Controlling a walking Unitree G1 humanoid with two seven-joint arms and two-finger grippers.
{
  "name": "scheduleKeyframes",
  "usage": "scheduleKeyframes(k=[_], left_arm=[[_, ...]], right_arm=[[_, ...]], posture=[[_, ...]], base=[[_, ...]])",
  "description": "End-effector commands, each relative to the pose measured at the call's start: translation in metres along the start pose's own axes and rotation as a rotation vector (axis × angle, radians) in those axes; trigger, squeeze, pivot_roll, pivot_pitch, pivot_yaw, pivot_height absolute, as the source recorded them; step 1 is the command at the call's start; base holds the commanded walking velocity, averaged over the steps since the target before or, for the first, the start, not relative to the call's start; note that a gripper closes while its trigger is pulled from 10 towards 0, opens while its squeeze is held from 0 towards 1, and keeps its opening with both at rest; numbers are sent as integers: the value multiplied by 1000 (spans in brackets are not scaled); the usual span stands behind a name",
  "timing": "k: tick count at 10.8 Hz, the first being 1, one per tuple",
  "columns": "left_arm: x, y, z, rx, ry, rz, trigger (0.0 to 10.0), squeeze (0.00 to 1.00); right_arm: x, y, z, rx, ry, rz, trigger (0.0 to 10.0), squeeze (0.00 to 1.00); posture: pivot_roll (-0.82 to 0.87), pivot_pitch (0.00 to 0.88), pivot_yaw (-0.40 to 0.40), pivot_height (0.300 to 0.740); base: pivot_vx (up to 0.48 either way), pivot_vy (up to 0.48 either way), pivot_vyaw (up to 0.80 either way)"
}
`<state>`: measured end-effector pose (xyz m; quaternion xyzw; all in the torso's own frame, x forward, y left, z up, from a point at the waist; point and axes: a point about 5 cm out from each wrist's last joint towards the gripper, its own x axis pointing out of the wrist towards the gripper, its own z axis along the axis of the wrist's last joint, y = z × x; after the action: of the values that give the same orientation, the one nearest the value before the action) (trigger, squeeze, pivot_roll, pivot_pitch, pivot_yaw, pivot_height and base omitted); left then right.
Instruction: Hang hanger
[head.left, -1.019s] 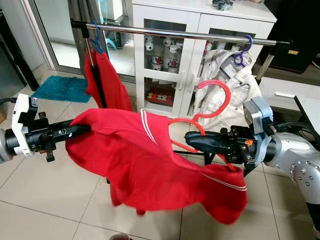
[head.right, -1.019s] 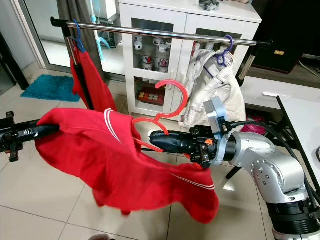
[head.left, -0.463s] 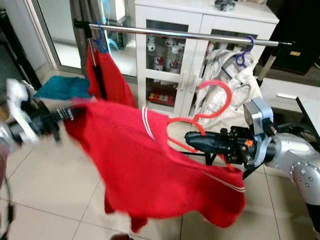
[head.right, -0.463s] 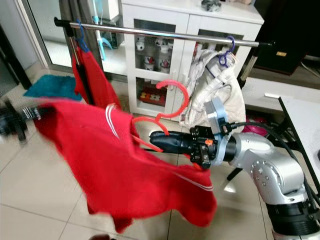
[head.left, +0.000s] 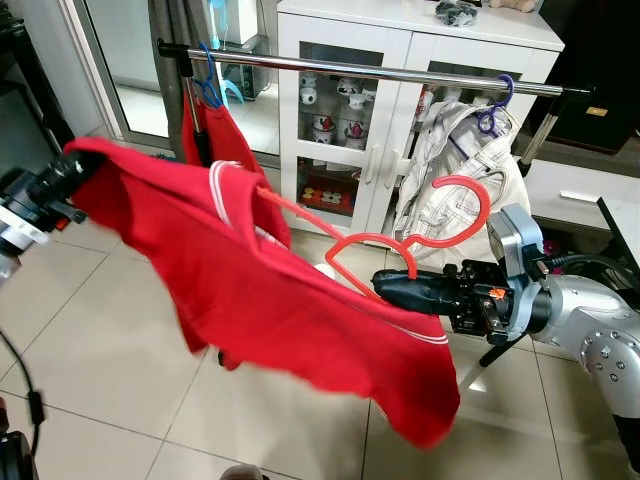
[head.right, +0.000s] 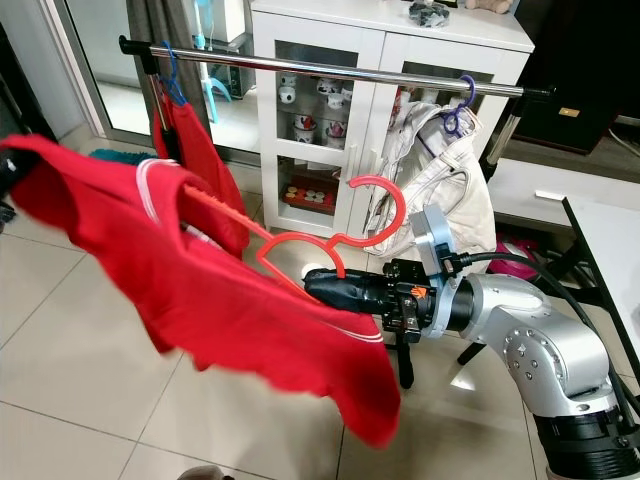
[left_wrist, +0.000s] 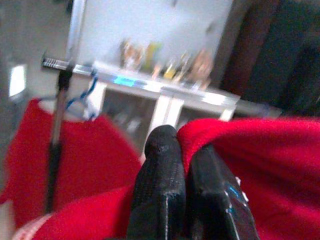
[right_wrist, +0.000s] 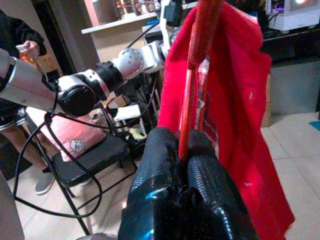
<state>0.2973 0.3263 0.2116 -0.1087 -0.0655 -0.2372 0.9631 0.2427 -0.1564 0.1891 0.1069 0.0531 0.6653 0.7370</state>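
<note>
Red hanger (head.left: 400, 250) is clamped in the right tool (head.left: 385, 287), fingers pinched on its lower wire; hook curves up beside the white jacket (head.left: 455, 165). It is held in mid-air below the rail (head.left: 370, 68), not hung. Red shirt (head.left: 270, 300) is draped over the hanger and stretched toward the left tool (left_wrist: 187, 190), whose fingers are pressed together on a fold of the cloth. In the head views the left tool, its fingertips covered by shirt fabric, is at the frame's left edge and blurred. Most of the hanger's far arm is covered by the shirt. A second red garment (head.left: 215, 150) hangs at the rail's left end on a blue hanger (head.left: 207, 85); the jacket hangs at the right end. A white cabinet (head.left: 370, 120) stands behind the rail. The left wrist view is blurred; background details cannot be read.
</note>
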Motion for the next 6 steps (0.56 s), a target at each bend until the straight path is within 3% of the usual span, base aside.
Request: scheduleKeyframes(k=[1, 2, 3, 4, 5, 6], left_arm=[[1, 3, -12, 56, 79, 68, 0, 0], [3, 0, -19, 60, 103, 74, 10000, 0], [4, -2, -19, 42, 85, 44, 10000, 114], [5, -4, -18, 59, 84, 28, 10000, 1000], [6, -5, -17, 68, 82, 27, 10000, 1000], [2, -3, -20, 81, 91, 47, 10000, 1000]], right_arm=[[-3, 2, 5, -27, -8, -5, 10000, 0], [-3, 2, 5, -27, -9, -7, 10000, 0], [-3, 2, 5, -22, -7, -12, 10000, 0], [-3, 2, 3, -14, -5, -20, 10000, 0], [-3, 1, 3, -10, -4, -33, 10000, 0], [-5, -10, 0, -7, 2, -138, 10000, 0]], posture=[[59, 0, 4, 740], [56, 0, 3, 740], [56, 0, 2, 740], [56, 0, 2, 740], [56, 0, 2, 740], [56, 0, 3, 740]], base=[[0, 0, 0], [0, 0, 0], [0, 0, 0], [0, 0, 0], [0, 0, 0], [0, 0, 0]])
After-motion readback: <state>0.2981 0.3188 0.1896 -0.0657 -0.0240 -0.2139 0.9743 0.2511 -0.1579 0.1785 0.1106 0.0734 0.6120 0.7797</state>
